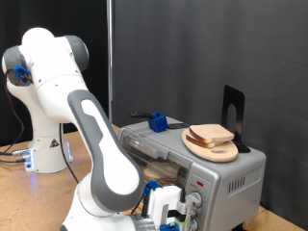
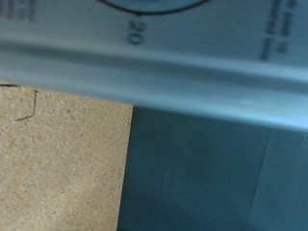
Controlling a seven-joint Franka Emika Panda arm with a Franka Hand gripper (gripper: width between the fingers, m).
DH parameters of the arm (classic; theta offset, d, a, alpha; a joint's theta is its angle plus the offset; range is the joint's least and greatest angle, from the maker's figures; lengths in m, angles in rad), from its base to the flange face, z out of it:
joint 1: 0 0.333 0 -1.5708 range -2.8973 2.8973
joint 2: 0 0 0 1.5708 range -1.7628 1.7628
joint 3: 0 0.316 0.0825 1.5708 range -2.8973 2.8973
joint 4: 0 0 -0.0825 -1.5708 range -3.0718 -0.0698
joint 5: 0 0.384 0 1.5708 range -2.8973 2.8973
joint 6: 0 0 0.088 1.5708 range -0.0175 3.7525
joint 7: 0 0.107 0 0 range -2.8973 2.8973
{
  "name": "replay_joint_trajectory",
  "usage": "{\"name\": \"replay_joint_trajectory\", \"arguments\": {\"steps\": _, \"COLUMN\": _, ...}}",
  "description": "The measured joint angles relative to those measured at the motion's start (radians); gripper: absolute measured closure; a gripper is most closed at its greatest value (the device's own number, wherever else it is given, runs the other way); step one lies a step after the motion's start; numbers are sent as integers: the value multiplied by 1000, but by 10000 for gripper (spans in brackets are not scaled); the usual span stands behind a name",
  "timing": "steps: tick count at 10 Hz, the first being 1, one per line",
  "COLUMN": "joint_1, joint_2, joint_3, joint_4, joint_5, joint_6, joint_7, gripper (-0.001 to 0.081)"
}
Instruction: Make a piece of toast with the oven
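Exterior view | gripper (image 1: pixel 171 217) low at oven (image 1: pixel 217 173) front, jaw state unclear | toast (image 1: pixel 212 136) on board (image 1: pixel 223 151) up top | black-handled tool (image 1: pixel 156 121) behind.

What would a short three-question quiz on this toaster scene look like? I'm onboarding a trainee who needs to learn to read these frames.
1. True or false: the piece of toast lies on a round wooden board on top of the oven.
2. Where is the gripper? A) above the bread B) low at the oven's front, by the knobs C) beside the robot's base
3. Fill in: the tool on the oven's top has a ____ handle.

Key: 1 true; 2 B; 3 black.
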Motion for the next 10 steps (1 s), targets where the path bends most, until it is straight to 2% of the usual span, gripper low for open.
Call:
{"name": "replay_joint_trajectory", "arguments": {"steps": 1, "joint_1": 0, "joint_2": -12, "joint_3": 1, "joint_4": -8, "joint_5": 1, "joint_6": -3, "joint_7": 0, "gripper": 384}}
{"name": "replay_joint_trajectory", "arguments": {"steps": 2, "joint_1": -1, "joint_2": -24, "joint_3": 2, "joint_4": -18, "joint_5": 2, "joint_6": -4, "joint_7": 1, "gripper": 384}}
{"name": "replay_joint_trajectory", "arguments": {"steps": 3, "joint_1": -3, "joint_2": -36, "joint_3": 2, "joint_4": -27, "joint_5": 3, "joint_6": -7, "joint_7": 5, "gripper": 531}}
{"name": "replay_joint_trajectory", "arguments": {"steps": 4, "joint_1": -4, "joint_2": -39, "joint_3": 2, "joint_4": -32, "joint_5": 9, "joint_6": -4, "joint_7": 6, "gripper": 531}}
{"name": "replay_joint_trajectory", "arguments": {"steps": 5, "joint_1": -4, "joint_2": -39, "joint_3": 2, "joint_4": -34, "joint_5": 10, "joint_6": -4, "joint_7": 8, "gripper": 586}}
{"name": "replay_joint_trajectory", "arguments": {"steps": 8, "joint_1": -4, "joint_2": -43, "joint_3": 2, "joint_4": -40, "joint_5": 15, "joint_6": 3, "joint_7": 11, "gripper": 586}}
{"name": "replay_joint_trajectory", "arguments": {"steps": 10, "joint_1": -5, "joint_2": -52, "joint_3": 2, "joint_4": -61, "joint_5": 48, "joint_6": 20, "joint_7": -36, "gripper": 586}}
